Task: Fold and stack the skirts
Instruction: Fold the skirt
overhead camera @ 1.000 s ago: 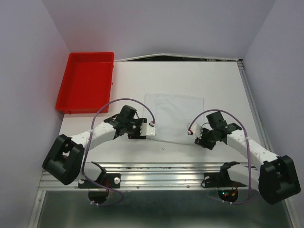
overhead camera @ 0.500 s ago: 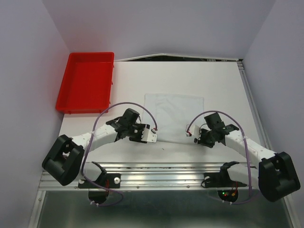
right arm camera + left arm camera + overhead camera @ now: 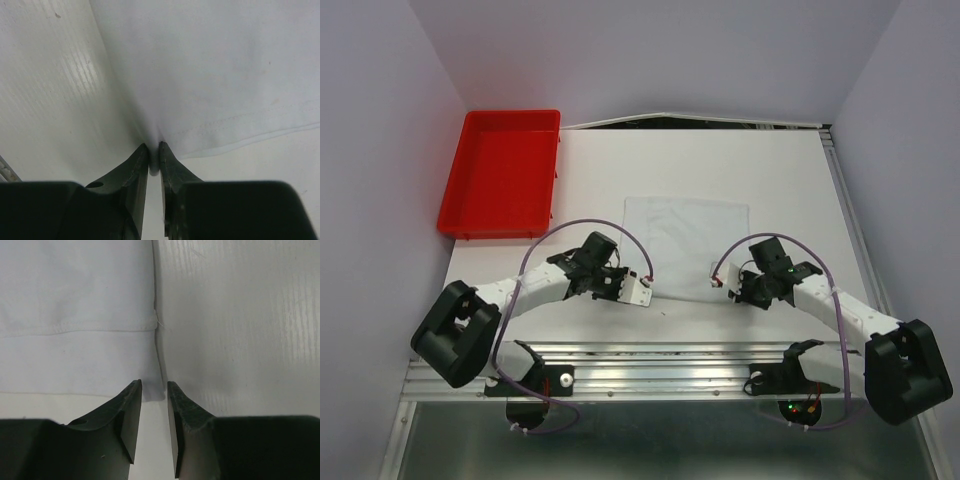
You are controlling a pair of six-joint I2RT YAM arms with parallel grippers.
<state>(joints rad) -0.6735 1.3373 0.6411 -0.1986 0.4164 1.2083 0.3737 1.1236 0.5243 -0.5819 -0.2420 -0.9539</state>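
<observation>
Now both arms have settled lower onto the near edge of the white skirt point(image 3: 686, 235), which lies flat in the middle of the table point(image 3: 720, 160) — the left gripper point(image 3: 154, 385) has slid over to the near left corner, so the first fold looks ready to begin. The left jaws stand narrowly apart, straddling the skirt's side edge without clamping it; the right gripper point(image 3: 154, 146) is pinched nearly closed on the near right corner, cloth puckering into its tips.

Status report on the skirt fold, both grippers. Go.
Right gripper shut on skirt, near edge. Left gripper open at its near left corner. Skirt flat. Red tray well aside.
</observation>
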